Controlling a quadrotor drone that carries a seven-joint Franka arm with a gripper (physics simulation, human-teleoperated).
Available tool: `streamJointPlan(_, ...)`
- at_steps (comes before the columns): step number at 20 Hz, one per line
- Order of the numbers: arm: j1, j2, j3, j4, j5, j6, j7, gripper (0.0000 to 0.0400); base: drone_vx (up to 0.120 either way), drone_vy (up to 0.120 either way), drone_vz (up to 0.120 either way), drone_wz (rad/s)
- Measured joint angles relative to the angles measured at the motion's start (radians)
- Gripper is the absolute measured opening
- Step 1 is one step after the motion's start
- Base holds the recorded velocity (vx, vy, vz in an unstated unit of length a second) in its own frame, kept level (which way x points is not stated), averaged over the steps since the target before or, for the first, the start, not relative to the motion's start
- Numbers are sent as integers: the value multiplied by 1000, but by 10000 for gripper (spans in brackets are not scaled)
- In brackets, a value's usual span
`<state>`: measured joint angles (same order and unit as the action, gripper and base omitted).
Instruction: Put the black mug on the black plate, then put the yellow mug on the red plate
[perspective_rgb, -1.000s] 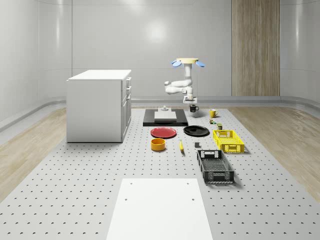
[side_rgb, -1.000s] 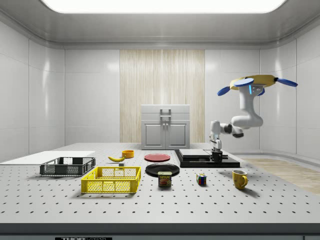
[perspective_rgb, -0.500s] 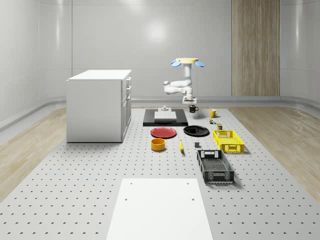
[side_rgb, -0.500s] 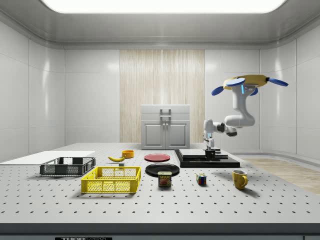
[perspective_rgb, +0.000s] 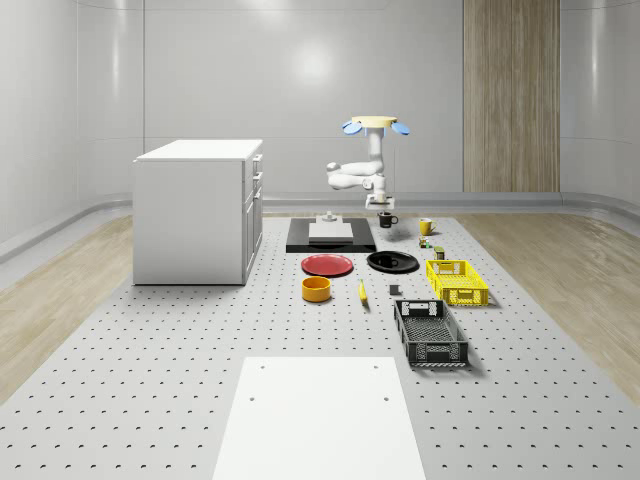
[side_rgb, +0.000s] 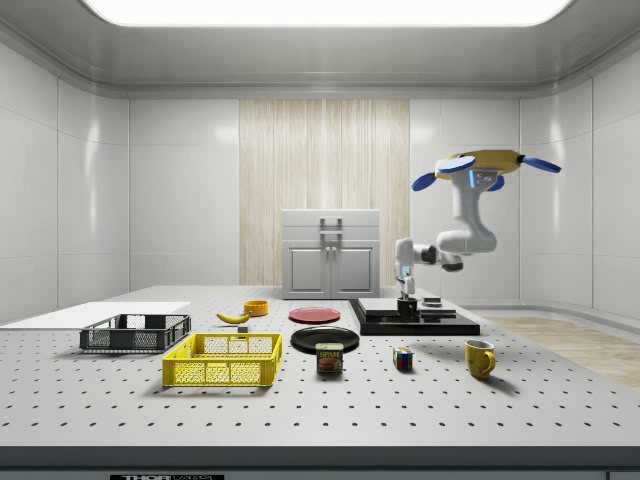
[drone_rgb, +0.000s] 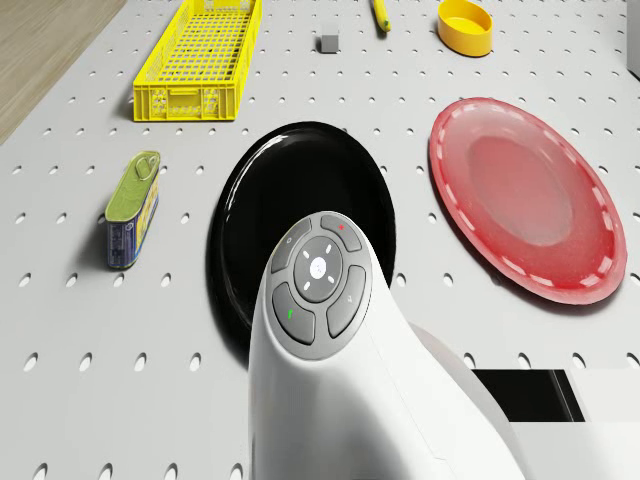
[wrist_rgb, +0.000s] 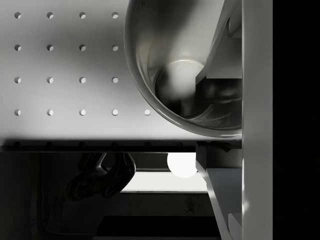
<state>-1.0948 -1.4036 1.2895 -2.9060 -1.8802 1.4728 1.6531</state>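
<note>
The drone (perspective_rgb: 374, 123) hovers over the far part of the table, beside the black platform. Its arm reaches down and the gripper (side_rgb: 405, 296) is shut on the black mug (side_rgb: 406, 309), which hangs just above the table. In the wrist view one finger (wrist_rgb: 222, 47) sits inside the black mug (wrist_rgb: 175, 75) and the other outside its wall. The black plate (perspective_rgb: 392, 262) lies nearer the camera than the mug in the whole-scene view, with the red plate (perspective_rgb: 328, 265) to its left. The yellow mug (perspective_rgb: 426, 227) stands upright to the right of the gripper (perspective_rgb: 385, 208).
A black platform (perspective_rgb: 330, 238) with a white block lies beside the gripper. A white cabinet (perspective_rgb: 200, 210) stands at the whole-scene view's left. A spam can (drone_rgb: 133, 210), yellow crate (perspective_rgb: 457, 282), black crate (perspective_rgb: 430, 333), orange bowl (perspective_rgb: 316, 289) and banana (perspective_rgb: 362, 292) lie around the plates.
The drone, arm and gripper have moved toward the side view's left with the black mug held, closer to the black plate. The plates and yellow mug have stayed put.
</note>
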Motion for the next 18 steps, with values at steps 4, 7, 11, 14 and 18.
streamJointPlan(4,-2,-8,2,0,4,7,2,110,120,0,0,0)
streamJointPlan(7,-4,-13,3,1,6,12,3,110,120,0,0,0)
streamJointPlan(11,-6,-20,5,1,9,19,5,110,120,0,0,0)
streamJointPlan(14,-8,-26,6,1,12,24,7,110,120,0,0,0)
streamJointPlan(18,-10,-32,8,2,14,30,8,110,120,0,0,0)
